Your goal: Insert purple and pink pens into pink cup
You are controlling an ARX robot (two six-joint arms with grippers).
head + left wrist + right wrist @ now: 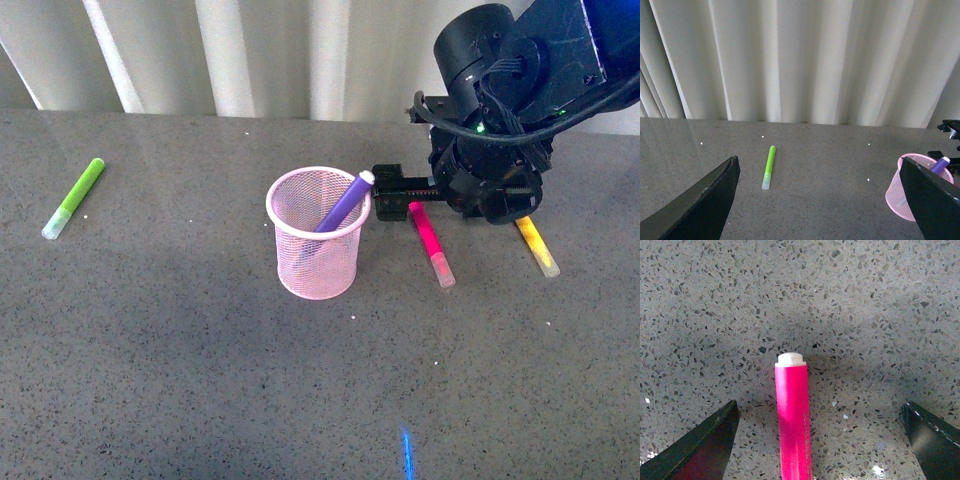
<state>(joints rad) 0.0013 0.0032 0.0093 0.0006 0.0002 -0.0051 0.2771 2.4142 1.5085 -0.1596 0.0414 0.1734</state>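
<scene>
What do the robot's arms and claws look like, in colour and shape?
The right arm has rounded black housings, black cables, a small green light and a blue panel. The left claw and the right claw have flat black wedge-shaped fingers.

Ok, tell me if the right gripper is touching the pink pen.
Apart. Right wrist view: the pink pen lies between the fingers of the open right gripper, bare table on both sides.

Grey speckled tabletop (150, 360); white pleated curtain (260, 55) behind; blue light streak (407, 452) nr front edge.
</scene>
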